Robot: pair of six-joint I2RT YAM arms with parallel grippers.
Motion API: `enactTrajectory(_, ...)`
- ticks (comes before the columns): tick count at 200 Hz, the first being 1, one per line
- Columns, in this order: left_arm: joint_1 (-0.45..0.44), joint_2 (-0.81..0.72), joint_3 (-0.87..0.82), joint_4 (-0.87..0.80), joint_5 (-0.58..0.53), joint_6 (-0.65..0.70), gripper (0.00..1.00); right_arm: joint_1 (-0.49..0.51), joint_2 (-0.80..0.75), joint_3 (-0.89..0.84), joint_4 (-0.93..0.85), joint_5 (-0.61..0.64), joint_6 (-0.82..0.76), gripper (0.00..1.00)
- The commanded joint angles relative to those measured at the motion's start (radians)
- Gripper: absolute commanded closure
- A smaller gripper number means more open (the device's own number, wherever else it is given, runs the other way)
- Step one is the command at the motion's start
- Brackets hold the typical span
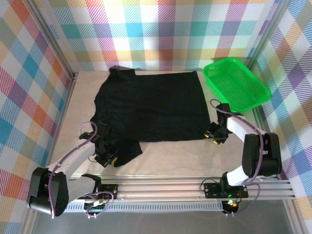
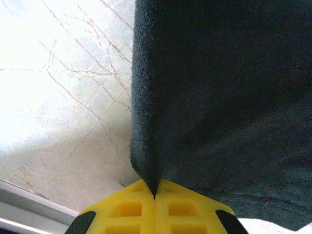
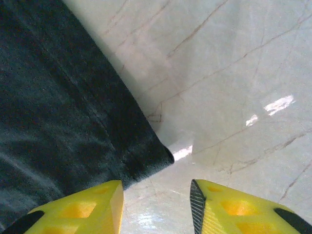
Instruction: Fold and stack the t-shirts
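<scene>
A black t-shirt point(image 1: 151, 107) lies spread flat on the pale table, collar toward the left wall. My left gripper point(image 1: 108, 158) sits at the near-left sleeve, and in the left wrist view its yellow fingers point(image 2: 122, 209) are shut on a pinched fold of the black cloth point(image 2: 219, 97). My right gripper point(image 1: 214, 137) is low at the shirt's near-right hem corner. In the right wrist view it point(image 3: 156, 200) stands open over bare table, the hem corner point(image 3: 163, 157) just ahead of the gap and the left finger point(image 3: 87, 207) at the cloth's edge.
A green mesh basket point(image 1: 236, 83) sits at the back right, close to the shirt's far-right corner. Plaid walls enclose the table on three sides. An aluminium rail point(image 1: 165, 187) with the arm bases runs along the near edge.
</scene>
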State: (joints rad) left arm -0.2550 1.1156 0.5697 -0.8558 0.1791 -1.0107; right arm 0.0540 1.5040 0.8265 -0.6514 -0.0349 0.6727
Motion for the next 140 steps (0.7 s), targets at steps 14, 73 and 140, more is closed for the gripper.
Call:
enactTrajectory(14, -0.014, -0.051, -0.007, -0.099, 0.015, -0.017, 1.00, -0.013, 0.070, 0.034, 0.052, -0.024, -0.018, 0.69)
enactTrajectory(73, -0.013, -0.151, -0.035, -0.182, 0.071, -0.043, 1.00, -0.012, 0.096, 0.015, 0.064, -0.062, -0.028, 0.93)
enactTrajectory(140, -0.013, -0.300, -0.034, -0.350, 0.121, -0.063, 1.00, 0.055, -0.064, -0.016, -0.080, -0.013, -0.044, 1.00)
